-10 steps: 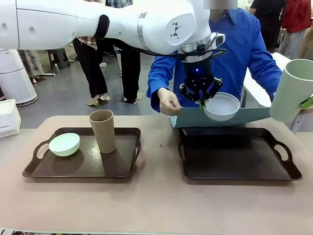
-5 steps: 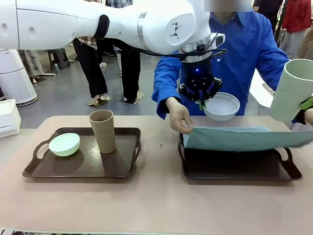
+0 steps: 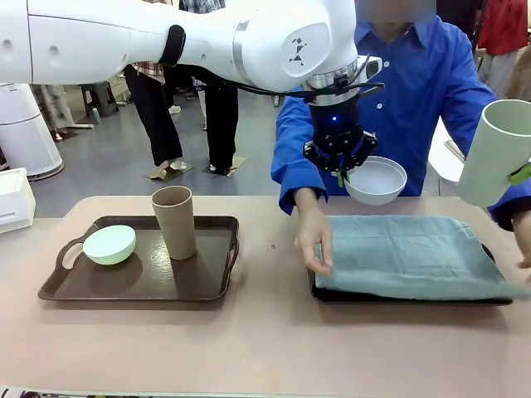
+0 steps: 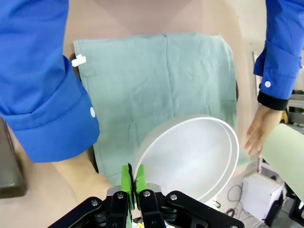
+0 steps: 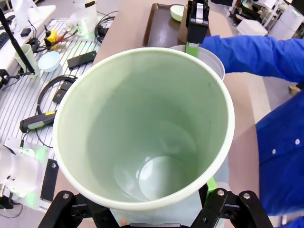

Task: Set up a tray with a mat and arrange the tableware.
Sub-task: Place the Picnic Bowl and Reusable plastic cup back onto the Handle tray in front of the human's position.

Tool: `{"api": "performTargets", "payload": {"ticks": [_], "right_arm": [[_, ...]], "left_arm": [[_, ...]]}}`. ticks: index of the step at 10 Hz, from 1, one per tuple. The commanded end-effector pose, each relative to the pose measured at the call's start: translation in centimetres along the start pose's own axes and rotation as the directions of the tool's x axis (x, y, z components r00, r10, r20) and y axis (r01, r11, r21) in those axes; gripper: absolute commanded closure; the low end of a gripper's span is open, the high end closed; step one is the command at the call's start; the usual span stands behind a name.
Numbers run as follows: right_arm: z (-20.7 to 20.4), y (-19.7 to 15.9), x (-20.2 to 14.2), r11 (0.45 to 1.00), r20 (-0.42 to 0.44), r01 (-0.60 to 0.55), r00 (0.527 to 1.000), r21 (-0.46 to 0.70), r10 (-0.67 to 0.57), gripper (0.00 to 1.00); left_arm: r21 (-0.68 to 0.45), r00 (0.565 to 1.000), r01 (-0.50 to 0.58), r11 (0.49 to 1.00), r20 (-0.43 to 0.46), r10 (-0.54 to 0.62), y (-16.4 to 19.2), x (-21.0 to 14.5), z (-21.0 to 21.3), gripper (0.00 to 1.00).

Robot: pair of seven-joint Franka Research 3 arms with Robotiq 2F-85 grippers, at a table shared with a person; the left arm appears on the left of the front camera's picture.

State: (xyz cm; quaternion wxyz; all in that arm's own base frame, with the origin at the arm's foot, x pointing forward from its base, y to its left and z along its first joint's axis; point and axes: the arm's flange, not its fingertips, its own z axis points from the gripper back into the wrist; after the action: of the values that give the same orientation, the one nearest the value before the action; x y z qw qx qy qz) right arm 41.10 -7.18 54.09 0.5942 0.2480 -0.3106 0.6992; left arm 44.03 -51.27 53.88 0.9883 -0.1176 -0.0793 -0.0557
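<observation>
Front: the left gripper (image 3: pixel 338 172) pinches the smooth grey bowl (image 3: pixel 376 180) by its rim, above the right tray's (image 3: pixel 328 293) far edge. A hand (image 3: pixel 315 242) rests on the soft teal mat (image 3: pixel 406 255) covering that tray. The left tray (image 3: pixel 137 286) holds the mint bowl (image 3: pixel 109 244) and tan cup (image 3: pixel 174 221).

Left wrist: green pads (image 4: pixel 125 178) clamp the rim over the mat.

Right wrist: the right gripper (image 5: pixel 145 209) grasps the tall green cup (image 5: pixel 142 128).

**Both end effectors raised and loaded**

The left arm (image 3: pixel 166 37) reaches across from picture left with its wrist pointing down. The left end effector (image 3: pixel 341 172) pinches the rim of the pale grey-blue bowl (image 3: pixel 377 179). The right end effector (image 3: pixel 520 175) clasps the tilted pale green cup (image 3: pixel 495 153).
</observation>
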Motion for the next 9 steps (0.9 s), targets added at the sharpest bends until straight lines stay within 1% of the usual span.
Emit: {"api": "performTargets", "payload": {"ticks": [1, 9], "right_arm": [[-0.35, 0.48, 0.13, 1.000, 0.014, -0.006, 1.000, -0.003, 0.006, 0.58], [-0.35, 0.48, 0.13, 1.000, 0.014, -0.006, 1.000, -0.003, 0.006, 0.58]], "left_arm": [[0.004, 1.000, 0.007, 1.000, 0.005, -0.007, 0.11, -0.02, 0.17, 1.00], [0.004, 1.000, 0.007, 1.000, 0.005, -0.007, 0.11, -0.02, 0.17, 1.00]]}}
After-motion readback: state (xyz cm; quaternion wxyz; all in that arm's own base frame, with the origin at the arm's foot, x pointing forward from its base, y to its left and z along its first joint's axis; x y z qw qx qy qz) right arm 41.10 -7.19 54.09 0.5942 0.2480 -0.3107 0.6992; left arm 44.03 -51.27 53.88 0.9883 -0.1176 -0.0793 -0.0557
